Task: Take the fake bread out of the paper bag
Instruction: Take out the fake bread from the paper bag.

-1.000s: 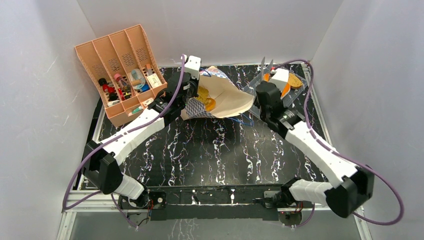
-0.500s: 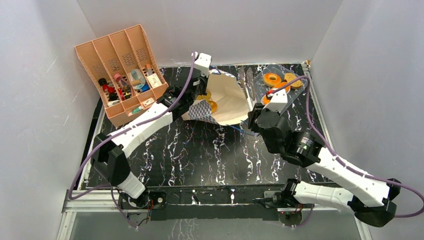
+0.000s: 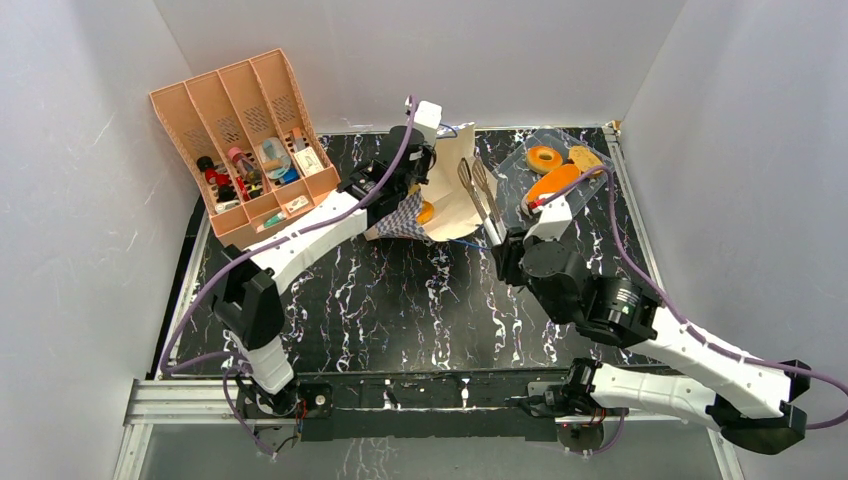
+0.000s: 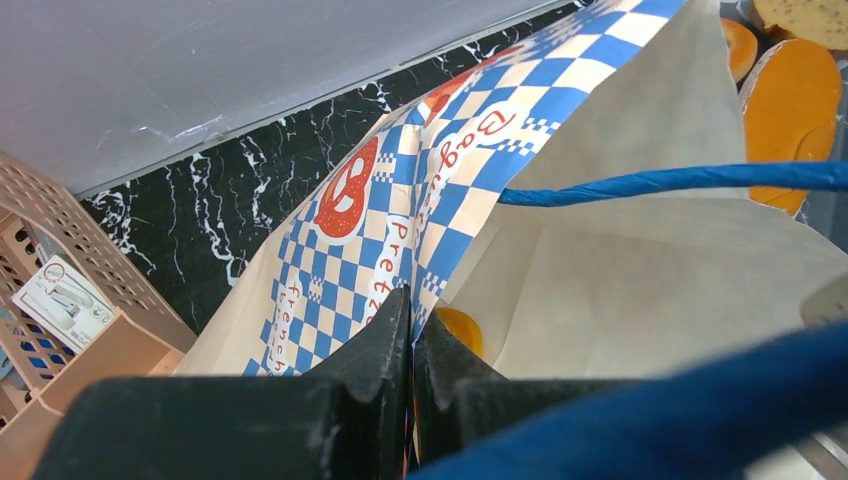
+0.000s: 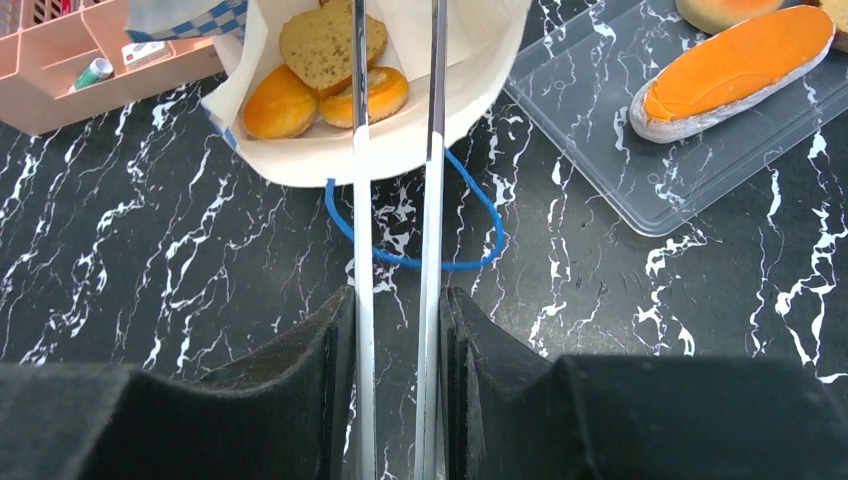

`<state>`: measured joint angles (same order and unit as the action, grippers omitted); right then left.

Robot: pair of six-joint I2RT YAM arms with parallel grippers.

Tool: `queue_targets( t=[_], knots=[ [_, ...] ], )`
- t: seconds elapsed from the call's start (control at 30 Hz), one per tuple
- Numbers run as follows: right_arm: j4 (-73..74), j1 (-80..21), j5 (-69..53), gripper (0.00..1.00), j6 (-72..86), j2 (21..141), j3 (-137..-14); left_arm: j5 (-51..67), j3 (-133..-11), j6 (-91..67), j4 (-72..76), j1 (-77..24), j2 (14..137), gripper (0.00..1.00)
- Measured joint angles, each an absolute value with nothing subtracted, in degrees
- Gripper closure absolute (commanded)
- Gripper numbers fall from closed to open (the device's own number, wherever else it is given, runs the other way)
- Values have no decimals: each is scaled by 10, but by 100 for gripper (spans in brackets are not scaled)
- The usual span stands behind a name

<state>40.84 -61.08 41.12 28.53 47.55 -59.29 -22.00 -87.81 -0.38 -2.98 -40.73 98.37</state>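
Right fingers (image 5: 312, 375) squeeze tongs (image 5: 360, 150); left fingers (image 4: 375, 352) pinch the paper bag (image 4: 640, 290).

On the black, white-veined table (image 3: 400, 290), at the back left, a peach slotted organiser (image 3: 190, 120) leaning back toward the white wall, its four compartments filled with small odds and ends, among them a white printed card (image 4: 62, 300). At the back right, a clear plastic tray (image 5: 590, 130) lying flat on the same table. Between the two, metal tongs (image 5: 362, 200) raised above the table, the slim arms nearly parallel with a narrow gap, tips pointing toward the back.
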Motion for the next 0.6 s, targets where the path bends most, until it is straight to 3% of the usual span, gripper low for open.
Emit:
queue_targets(
  t=[0.23, 0.6],
  knots=[
    [420, -611, 377, 88, 283, 469, -590, -220, -917, 1, -40, -408, 1021, 100],
    [372, -611, 345, 90, 274, 577, -553, -205, -911, 13, -43, -415, 1008, 100]
  ],
)
